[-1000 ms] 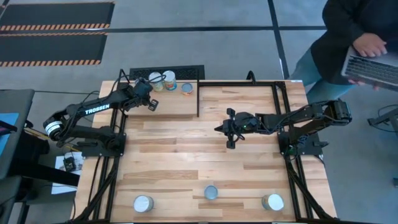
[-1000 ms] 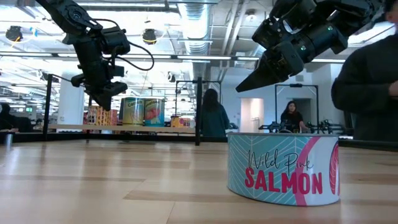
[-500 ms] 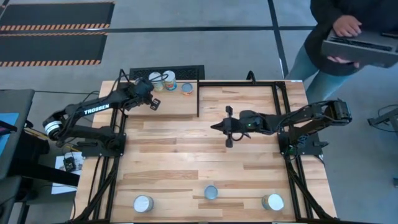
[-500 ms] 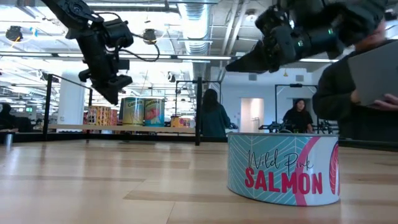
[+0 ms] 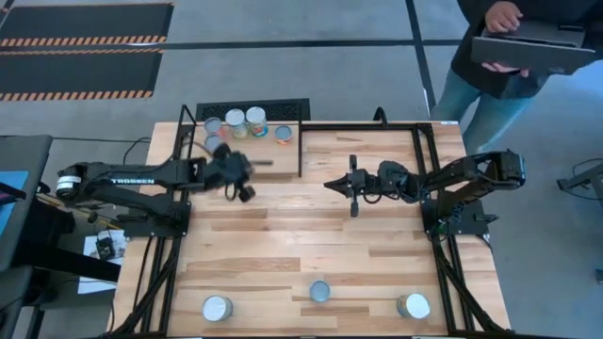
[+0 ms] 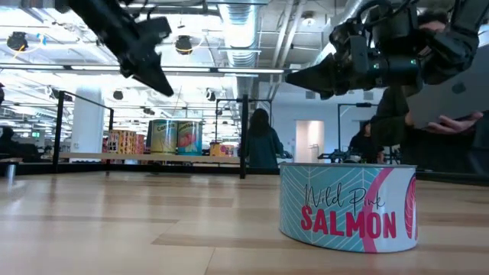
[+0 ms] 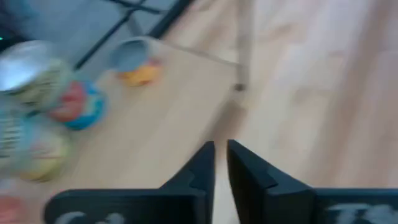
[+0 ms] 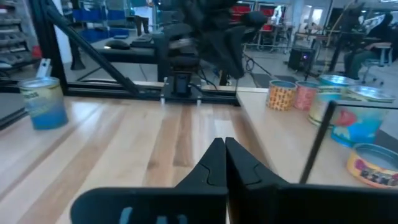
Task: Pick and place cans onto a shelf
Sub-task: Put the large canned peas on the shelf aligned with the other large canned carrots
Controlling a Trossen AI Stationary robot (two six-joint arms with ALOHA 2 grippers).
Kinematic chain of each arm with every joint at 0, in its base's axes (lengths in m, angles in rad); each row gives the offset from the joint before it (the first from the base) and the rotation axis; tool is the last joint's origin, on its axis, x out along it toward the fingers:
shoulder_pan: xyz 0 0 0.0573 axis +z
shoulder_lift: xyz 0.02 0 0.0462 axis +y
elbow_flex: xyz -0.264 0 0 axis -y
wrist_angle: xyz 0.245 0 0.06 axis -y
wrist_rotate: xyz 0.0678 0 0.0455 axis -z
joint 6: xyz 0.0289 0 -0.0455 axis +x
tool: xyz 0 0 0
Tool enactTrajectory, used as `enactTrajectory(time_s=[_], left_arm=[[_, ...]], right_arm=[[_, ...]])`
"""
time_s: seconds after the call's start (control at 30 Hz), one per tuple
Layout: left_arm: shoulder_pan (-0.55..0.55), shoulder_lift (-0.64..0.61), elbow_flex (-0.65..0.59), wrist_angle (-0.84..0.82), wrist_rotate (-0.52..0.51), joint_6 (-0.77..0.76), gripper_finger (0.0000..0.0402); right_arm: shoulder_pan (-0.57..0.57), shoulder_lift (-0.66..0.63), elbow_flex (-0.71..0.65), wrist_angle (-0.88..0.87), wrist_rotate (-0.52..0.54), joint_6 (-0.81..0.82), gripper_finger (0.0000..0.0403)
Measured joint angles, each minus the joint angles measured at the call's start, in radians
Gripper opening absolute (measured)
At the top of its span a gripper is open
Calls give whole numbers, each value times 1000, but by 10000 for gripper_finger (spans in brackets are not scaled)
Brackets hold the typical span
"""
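Hovering between picks: left claw (image 5: 241,179) narrow, empty, beside the shelf (image 5: 268,158) upper left; right claw (image 5: 341,183) pinched closed mid-frame. Next fetch: cans (image 5: 320,291) along the bench's (image 5: 283,245) bottom edge.

The nearest can (image 6: 348,206) in the low view carries "Wild Pink" in thin script above "SALMON" in bold red capitals on its teal label. The left arm (image 5: 127,176) bears the white word "TROSSEN" along its dark link.

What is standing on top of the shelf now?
On the shelf stand five cans, grouped at its far edge. Some partly hide one another, so their labels are not fully seen.
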Motion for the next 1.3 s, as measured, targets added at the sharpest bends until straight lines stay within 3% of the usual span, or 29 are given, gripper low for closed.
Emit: enactTrajectory(time_s=[0.1, 0.3, 0.47, 0.63, 1.07, 1.3], left_arm=[[-134, 0, 0, -3, -12, -72, 6], [-369, 15, 29, -41, -53, -231, 1], [-547, 81, 144, -208, -93, -404, 0], [-677, 231, 303, -409, -90, -582, 0], [-896, 719, 872, -869, 208, -1055, 2], [-946, 874, 1061, -904, 386, -1302, 49]], right_arm=[[37, 3, 0, 1, 17, 14, 5], [143, 15, 0, 9, 149, 13, 5], [180, 15, 0, 24, 185, 9, 5], [177, 15, 0, 52, 185, 1, 5], [179, 15, 0, 59, 184, -9, 6], [203, 15, 0, 59, 184, -23, 6]])
